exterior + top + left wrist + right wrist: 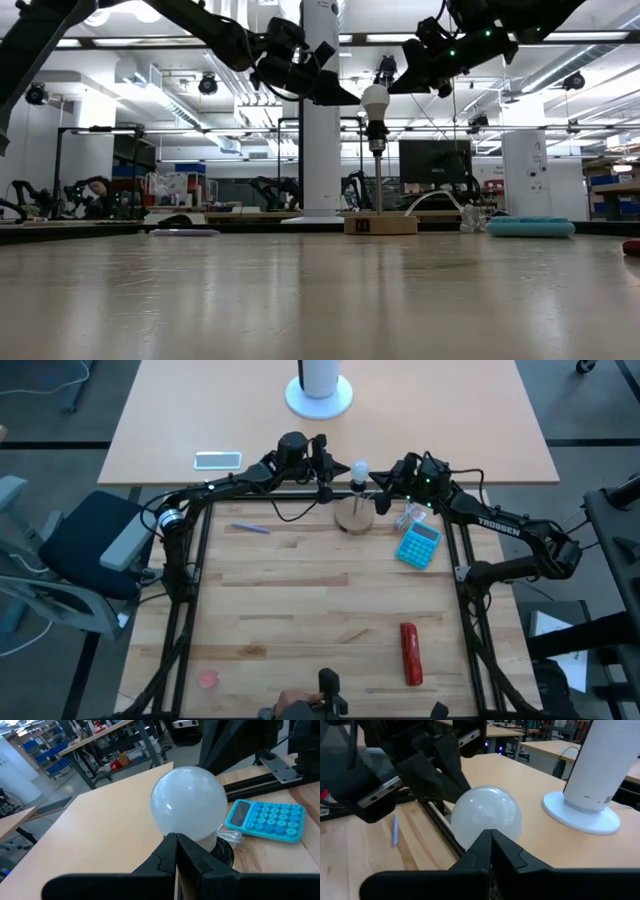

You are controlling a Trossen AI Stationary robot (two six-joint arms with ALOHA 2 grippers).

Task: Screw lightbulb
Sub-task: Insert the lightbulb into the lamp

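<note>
The small white frosted lightbulb (358, 468) stands upright with its screw end in the top of a thin post on a round wooden disc (353, 517) at the table's far middle. It also shows in the low view (375, 101). My left gripper (352, 98) is shut, its tips right at the bulb's left side, seen close in the left wrist view (176, 840). My right gripper (398, 86) is shut, its tips at the bulb's right side, seen in the right wrist view (491, 836). My left gripper's shut fingertips (172, 845) point level at the lower left of the bulb's glass (186, 805); I cannot tell whether they touch it. My right gripper's shut fingertips (490, 842) point at the lower right of the bulb's glass (486, 815), slanting down; I cannot tell whether they touch it.
A blue calculator (418, 544) and a clear wrapper (410, 515) lie right of the disc. A large white cylinder on a round base (319, 385) stands behind. A blue pen (250, 528), a red bar (411, 653), a pink disc (207, 679) and a phone-like slab (218, 459) lie about.
</note>
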